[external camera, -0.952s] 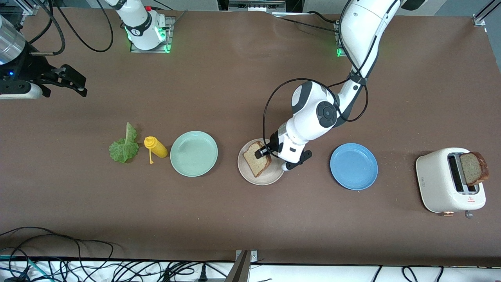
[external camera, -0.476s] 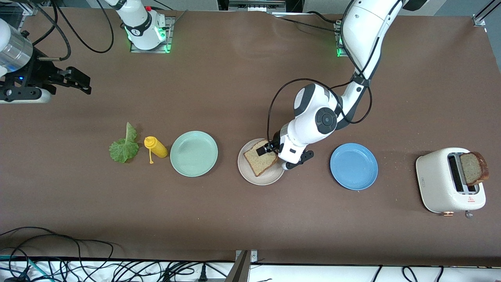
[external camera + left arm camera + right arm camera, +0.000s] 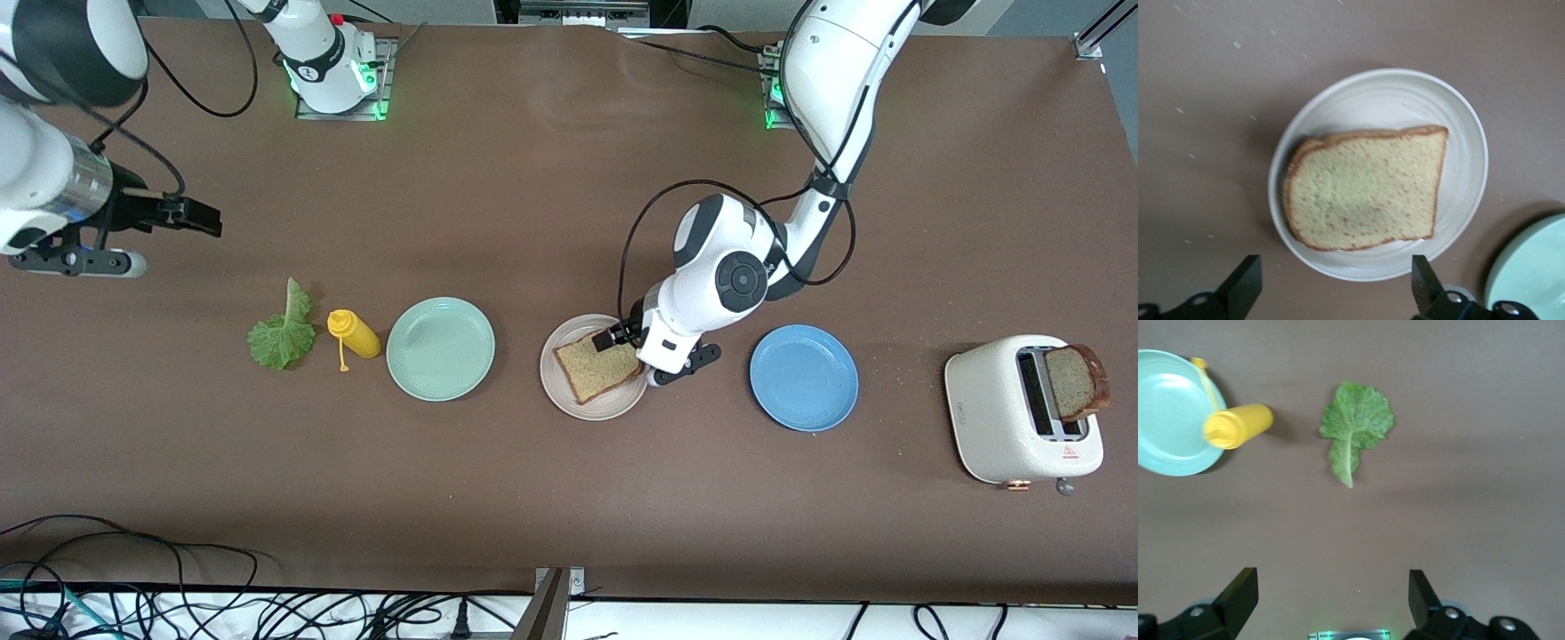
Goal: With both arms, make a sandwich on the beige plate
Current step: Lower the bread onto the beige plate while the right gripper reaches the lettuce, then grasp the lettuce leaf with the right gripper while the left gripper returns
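One slice of brown bread lies flat on the beige plate, free of any grip. My left gripper hangs open just above the plate's rim on the side toward the blue plate. In the left wrist view the slice fills the plate, and my gripper has nothing between its fingers. My right gripper is open over bare table near the right arm's end. The lettuce leaf lies on the table; in the right wrist view the leaf lies ahead of my open gripper.
A yellow squeeze bottle lies between the lettuce and a mint-green plate. A blue plate sits toward the left arm's end. A white toaster there holds a second bread slice. Cables run along the table's near edge.
My left gripper opened and let go of the slice, which dropped from tilted to flat on the beige plate; the gripper drew back. My right arm swung in toward the lettuce.
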Controlling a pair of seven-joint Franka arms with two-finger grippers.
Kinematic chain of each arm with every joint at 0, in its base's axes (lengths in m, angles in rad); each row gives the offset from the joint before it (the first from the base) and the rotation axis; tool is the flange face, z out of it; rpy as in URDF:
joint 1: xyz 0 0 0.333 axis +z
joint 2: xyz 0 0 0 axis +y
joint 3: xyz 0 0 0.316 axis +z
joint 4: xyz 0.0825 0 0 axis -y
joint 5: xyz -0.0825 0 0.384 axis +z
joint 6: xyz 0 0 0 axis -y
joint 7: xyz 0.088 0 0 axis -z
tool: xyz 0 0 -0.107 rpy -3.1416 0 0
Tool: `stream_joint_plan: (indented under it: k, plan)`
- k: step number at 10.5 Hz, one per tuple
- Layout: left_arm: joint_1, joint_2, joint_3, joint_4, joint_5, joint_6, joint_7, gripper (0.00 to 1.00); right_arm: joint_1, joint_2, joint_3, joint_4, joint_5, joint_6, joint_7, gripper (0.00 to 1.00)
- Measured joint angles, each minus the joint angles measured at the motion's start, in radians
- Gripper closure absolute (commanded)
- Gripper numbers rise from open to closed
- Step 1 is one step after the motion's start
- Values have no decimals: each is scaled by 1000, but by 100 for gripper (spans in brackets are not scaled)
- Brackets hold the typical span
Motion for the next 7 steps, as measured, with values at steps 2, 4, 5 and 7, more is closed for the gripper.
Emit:
stream_joint_plan:
  k: [2,4,5,7]
  plan:
    - [55,-29,1,23,65,-75,10,0,0,15,-7,-137,0,153,5,0]
    - [120,-101,1,31,148,-176,34,0,0,73,-10,-268,0,343,30,0]
    - [151,-140,2,32,185,-227,53,0,0,117,-16,-314,0,432,32,0]
    - [218,-207,4,32,233,-301,119,0,0,207,-23,-359,0,571,33,0]
